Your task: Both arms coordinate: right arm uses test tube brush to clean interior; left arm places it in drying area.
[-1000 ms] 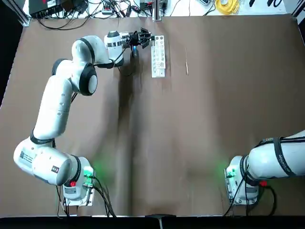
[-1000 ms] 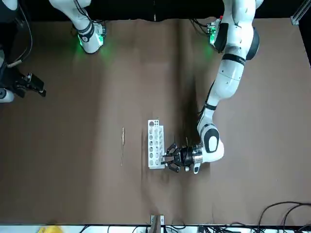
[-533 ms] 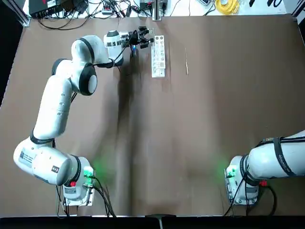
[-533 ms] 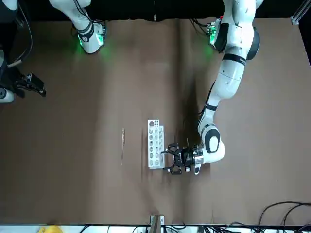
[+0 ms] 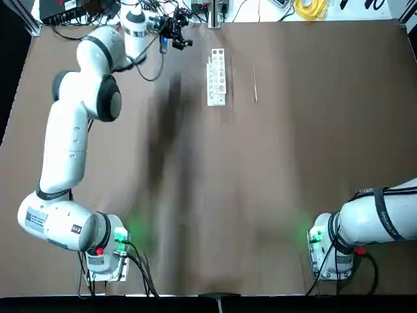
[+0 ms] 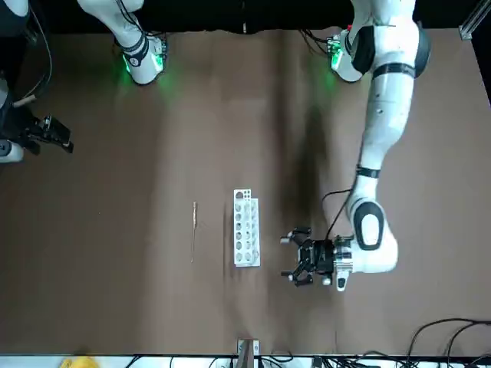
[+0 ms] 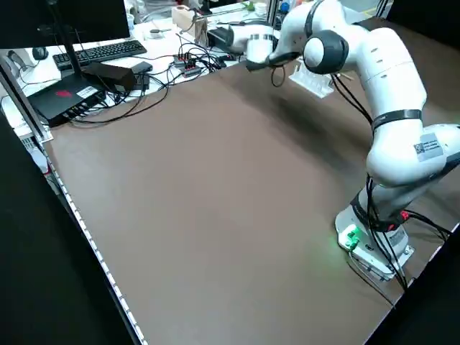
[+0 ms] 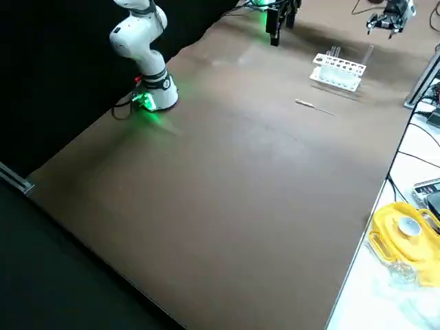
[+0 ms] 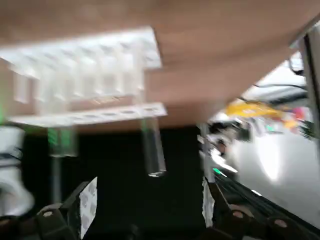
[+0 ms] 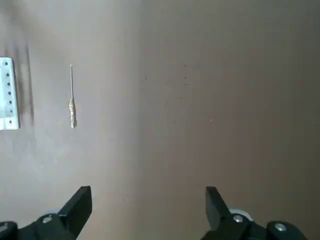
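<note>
The right gripper (image 10: pixel 148 212), fingers spread and empty, hangs parked well back from the rack (image 5: pixel 216 75). The brush (image 5: pixel 255 85) lies idle on the desk (image 5: pixel 260 195) just beside the rack. The left gripper (image 5: pixel 174 30), released, has pulled away from the rack's far side since earlier.

Two white-and-grey jointed robot arms are seen, the left arm (image 5: pixel 71 124) and the right arm (image 5: pixel 371 222). One small white oblong rack with round holes (image 5: pixel 216 76) is counted, and one thin pale tan-white brush stick (image 5: pixel 255 83) beside it.
</note>
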Controlling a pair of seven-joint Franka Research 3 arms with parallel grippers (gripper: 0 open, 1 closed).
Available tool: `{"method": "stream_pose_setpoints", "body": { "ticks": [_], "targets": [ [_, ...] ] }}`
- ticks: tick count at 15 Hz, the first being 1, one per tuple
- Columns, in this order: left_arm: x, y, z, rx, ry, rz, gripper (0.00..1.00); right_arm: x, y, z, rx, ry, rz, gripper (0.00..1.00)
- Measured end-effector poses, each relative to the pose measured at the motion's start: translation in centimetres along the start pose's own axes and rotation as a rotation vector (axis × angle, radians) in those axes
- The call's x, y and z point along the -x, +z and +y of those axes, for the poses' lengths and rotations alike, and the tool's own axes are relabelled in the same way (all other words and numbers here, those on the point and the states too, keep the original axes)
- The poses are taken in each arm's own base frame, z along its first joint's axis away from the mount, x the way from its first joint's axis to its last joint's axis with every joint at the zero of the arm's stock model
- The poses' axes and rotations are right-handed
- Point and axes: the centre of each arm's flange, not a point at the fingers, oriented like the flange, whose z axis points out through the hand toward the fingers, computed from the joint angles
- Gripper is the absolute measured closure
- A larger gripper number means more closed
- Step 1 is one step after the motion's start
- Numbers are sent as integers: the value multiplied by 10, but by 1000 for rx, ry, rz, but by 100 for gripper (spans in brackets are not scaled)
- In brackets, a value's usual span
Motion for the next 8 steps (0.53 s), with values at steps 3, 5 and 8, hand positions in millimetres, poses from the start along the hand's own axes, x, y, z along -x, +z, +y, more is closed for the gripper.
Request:
{"method": "stream_pose_setpoints", "body": {
  "ticks": [3,5,8],
  "targets": [
    [21,-69,-3,-160,152,230,1,0,0,-3,0,-5,0,0],
    [41,-119,-8,-263,275,353,1,0,0,-5,-1,-9,0,0],
    [89,-186,-18,-416,506,513,1,0,0,-7,-1,-13,-1,0]
  ]
}}
